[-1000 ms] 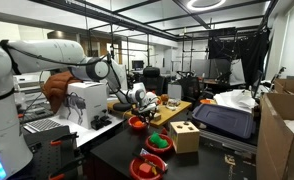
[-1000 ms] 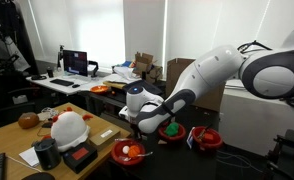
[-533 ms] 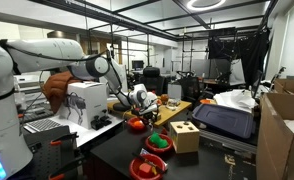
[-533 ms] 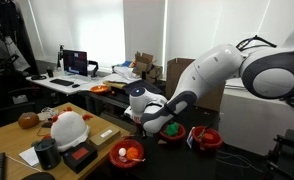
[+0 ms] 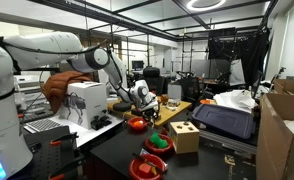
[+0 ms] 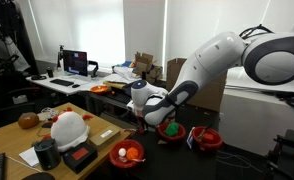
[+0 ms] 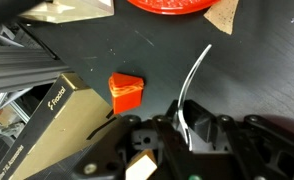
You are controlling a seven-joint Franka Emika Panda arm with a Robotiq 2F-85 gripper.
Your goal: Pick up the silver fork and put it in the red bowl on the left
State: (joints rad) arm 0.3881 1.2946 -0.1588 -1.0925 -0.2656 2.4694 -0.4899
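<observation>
Fork point(image 7: 198, 72) is clamped in my jaws, its long axis slanting out from them toward the red bowl point(image 7: 172, 5). Bowl lies just beyond the free tip, so I'd carry along that line.

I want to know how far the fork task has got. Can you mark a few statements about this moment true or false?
1. The gripper holds the fork. True.
2. The fork lies in the red bowl. False: in the wrist view it is clamped in the gripper over the dark table, short of the bowl.
3. A small orange block lies on the table. True.
4. There is only one bowl on the table. False: an exterior view shows three, the red bowl, a bowl with green pieces and a third bowl.
</observation>
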